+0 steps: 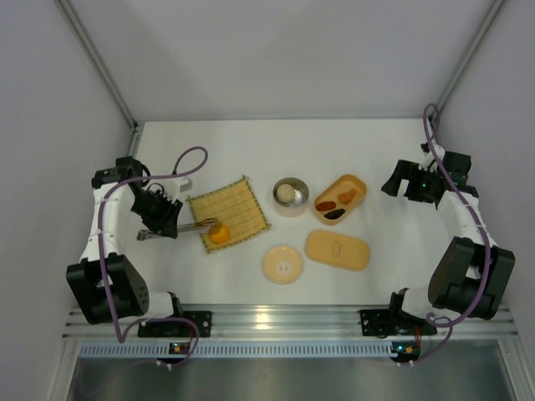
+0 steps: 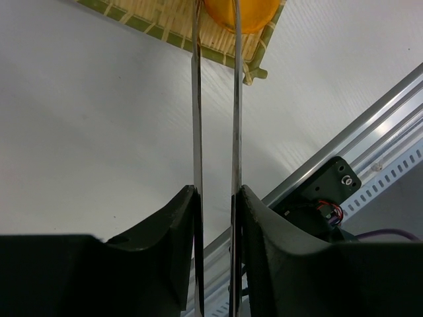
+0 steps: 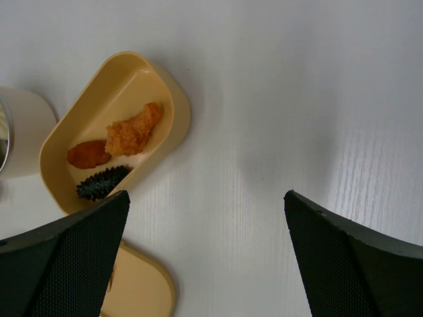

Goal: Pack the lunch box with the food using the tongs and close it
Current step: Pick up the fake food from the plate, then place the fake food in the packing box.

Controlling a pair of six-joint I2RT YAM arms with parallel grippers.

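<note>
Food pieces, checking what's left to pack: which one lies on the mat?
The orange ball; three others lie in the lunch box, the white one in the bowl.

The left end effector (image 1: 170, 224) holds the tongs (image 1: 194, 224) — their tips reach the orange ball (image 1: 219, 235) on the mat (image 1: 236, 203); the lunch box (image 1: 357, 181) stands open, its lid (image 1: 337, 250) just beside.

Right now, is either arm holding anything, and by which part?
Left end effector grips the tongs across both blades, behind the tips; right end effector holds nothing.
</note>
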